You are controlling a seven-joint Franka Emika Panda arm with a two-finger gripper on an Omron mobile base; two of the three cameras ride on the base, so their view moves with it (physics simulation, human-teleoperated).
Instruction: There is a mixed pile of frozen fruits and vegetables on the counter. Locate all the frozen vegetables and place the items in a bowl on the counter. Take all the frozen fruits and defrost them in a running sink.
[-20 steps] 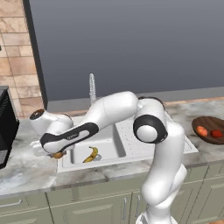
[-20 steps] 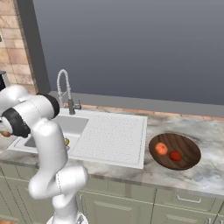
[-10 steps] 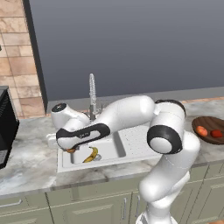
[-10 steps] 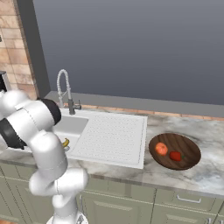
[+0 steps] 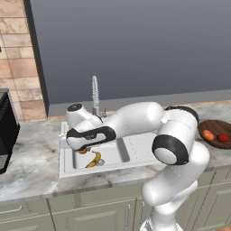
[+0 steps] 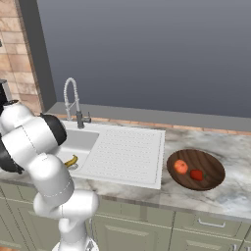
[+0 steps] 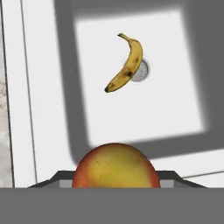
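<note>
Vegetables (image 6: 188, 170) lie in the bowl (image 6: 215, 166); banana (image 7: 125, 65) lies in the sink (image 7: 48, 100). End effector (image 5: 83, 149), over the sink, is clamped on the round fruit (image 7: 115, 165), not released yet.

No legible text, label, brand or number anywhere.

Kitchen, rendered. I face a white sink (image 6: 128, 151) w/ dotted drainboard and chrome spring-coil faucet (image 6: 72, 100), set in a marbled tabletop (image 6: 230, 193) over beige-green cabinets (image 6: 142, 230); brick wall (image 5: 16, 58) at left.
</note>
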